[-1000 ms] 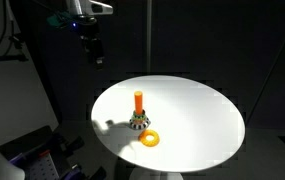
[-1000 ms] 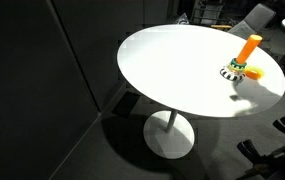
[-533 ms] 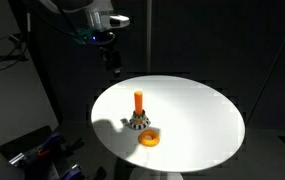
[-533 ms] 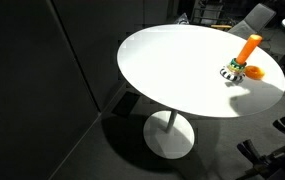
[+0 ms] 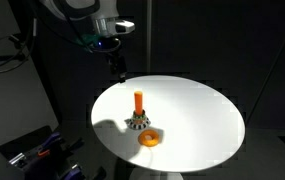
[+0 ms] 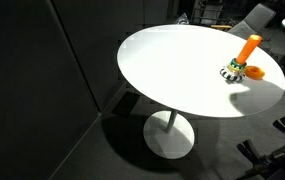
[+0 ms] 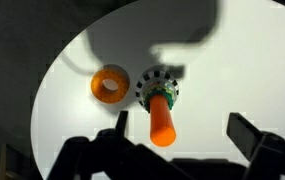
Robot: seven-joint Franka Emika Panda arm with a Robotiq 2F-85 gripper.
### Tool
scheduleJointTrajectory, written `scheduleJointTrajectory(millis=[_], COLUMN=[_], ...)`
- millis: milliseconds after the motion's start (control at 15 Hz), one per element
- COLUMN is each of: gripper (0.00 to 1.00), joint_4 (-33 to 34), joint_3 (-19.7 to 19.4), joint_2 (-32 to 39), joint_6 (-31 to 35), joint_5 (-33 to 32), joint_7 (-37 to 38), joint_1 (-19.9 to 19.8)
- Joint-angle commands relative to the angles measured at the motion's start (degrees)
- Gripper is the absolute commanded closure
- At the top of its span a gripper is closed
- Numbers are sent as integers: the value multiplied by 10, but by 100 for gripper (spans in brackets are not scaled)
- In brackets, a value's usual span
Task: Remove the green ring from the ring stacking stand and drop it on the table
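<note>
Desk (image 5: 197, 110): round, white, brightly lit, dark room around it. In an exterior view it stands on a single pedestal with a round foot (image 6: 169, 137).

Stand (image 5: 138, 122): upright on the desk, left of centre in that view. Orange peg (image 5: 138, 101) vertical on a small mottled dark-and-light base. Another exterior view shows the stand (image 6: 236, 70) near the far right edge of the desk (image 6: 172, 70), with the peg (image 6: 249, 48) appearing to lean right.

Green ring (image 6: 236, 67): shows only as a thin green band at the foot of the peg, on the base. It is on the stand, not on the desk surface. In the wrist view a green edge (image 7: 152, 94) shows where the peg (image 7: 161, 116) meets the base. It is too small in all views to make out more.

Yellow-orange ring (image 5: 150, 139): thicker, donut-shaped, flat on the desk just beside the base. In the wrist view this ring (image 7: 110, 84) lies left of the stand (image 7: 162, 80), close but apart from it.

End effector (image 5: 119, 70): in the air high over the desk, well apart from the stand, holding nothing. In the wrist view the end effector (image 7: 179, 123) has its two fingers (image 7: 244, 133) spread wide. The peg falls between them in that view without contact.

A broad arm shadow (image 7: 182, 35) falls on the desk (image 7: 237, 85) beyond the stand.
</note>
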Motion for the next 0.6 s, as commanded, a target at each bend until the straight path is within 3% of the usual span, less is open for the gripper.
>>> scheduleJointTrajectory(millis=[0,533], gripper=[0,0], joint_4=[-4,-30], joint_3=[-3,-10], joint_2=[7,84], joint_6=[14,128], joint_5=[-8,-11], joint_7=[5,6], joint_1=[1,1])
